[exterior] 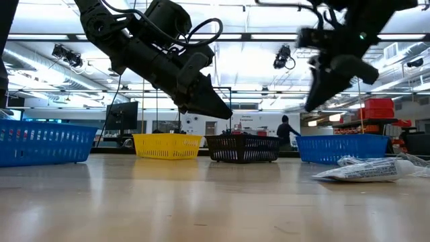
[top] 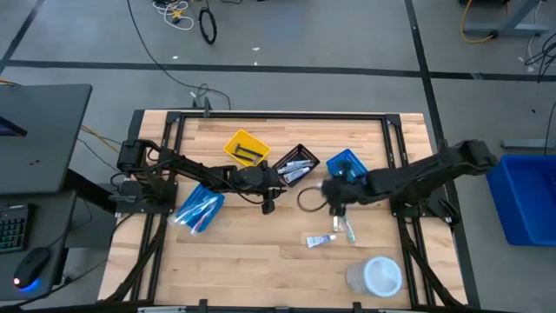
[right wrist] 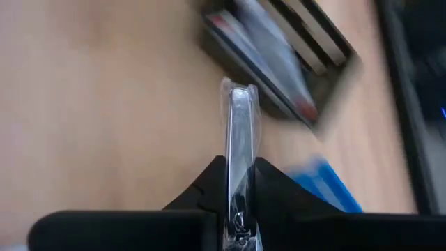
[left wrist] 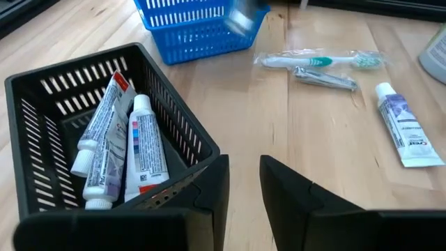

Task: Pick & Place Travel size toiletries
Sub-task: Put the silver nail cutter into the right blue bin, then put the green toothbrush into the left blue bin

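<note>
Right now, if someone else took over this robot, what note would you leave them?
Left tool: open and empty, beside the black bin, which already holds toothpaste tubes.
Right tool: shut on a slim silvery wrapped item, raised above the table.
Left to do: bin that item, then the wrapped toothbrush, the metal piece and one tube lying on the wood.

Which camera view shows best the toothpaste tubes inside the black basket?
The left wrist view: it looks down into the black basket, where the toothpaste tubes lie side by side. The high view shows them small. The low view shows only the basket's wall. The right wrist view blurs them.
</note>
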Available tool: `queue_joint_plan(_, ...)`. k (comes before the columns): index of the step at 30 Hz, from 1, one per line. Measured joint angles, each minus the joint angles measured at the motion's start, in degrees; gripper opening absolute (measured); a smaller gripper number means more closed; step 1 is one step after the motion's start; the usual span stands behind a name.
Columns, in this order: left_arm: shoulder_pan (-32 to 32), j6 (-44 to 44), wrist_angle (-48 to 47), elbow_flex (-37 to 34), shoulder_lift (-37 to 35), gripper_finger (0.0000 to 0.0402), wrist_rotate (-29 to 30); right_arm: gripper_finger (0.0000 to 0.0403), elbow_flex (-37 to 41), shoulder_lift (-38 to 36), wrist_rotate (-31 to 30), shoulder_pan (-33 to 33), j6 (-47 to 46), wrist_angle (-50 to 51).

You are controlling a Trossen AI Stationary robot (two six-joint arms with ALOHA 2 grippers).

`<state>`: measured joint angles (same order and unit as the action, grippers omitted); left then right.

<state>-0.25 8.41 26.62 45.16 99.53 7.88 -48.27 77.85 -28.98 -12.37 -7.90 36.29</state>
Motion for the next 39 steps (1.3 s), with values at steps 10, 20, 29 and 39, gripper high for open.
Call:
queue_joint_plan(10, 0.00, 1.39, -0.04, -0.01, 0.00, 0.0087, 0.01, 0.0066, 11.59, -7.67, -9.56, 7.83, -26.40, 7.85)
queue_joint_plan(20, 0.00, 1.34, 0.00, -0.01, 0.00, 0.0087, 0.02, 0.0113, 18.16, -7.51, -7.29, 13.45, -24.49, -0.73)
queue_joint_plan(29, 0.00, -0.31, 0.02, -0.01, 0.00, 0.0087, 0.08, 0.0206, 14.74, -7.51, -6.23, 13.91, -19.45, -1.94)
queue_joint_plan(39, 0.02, -0.95, 0.00, -0.01, 0.00, 0.0087, 1.94, 0.0201, 2.29, -7.57, 8.68, 8.32, -17.65, -2.75)
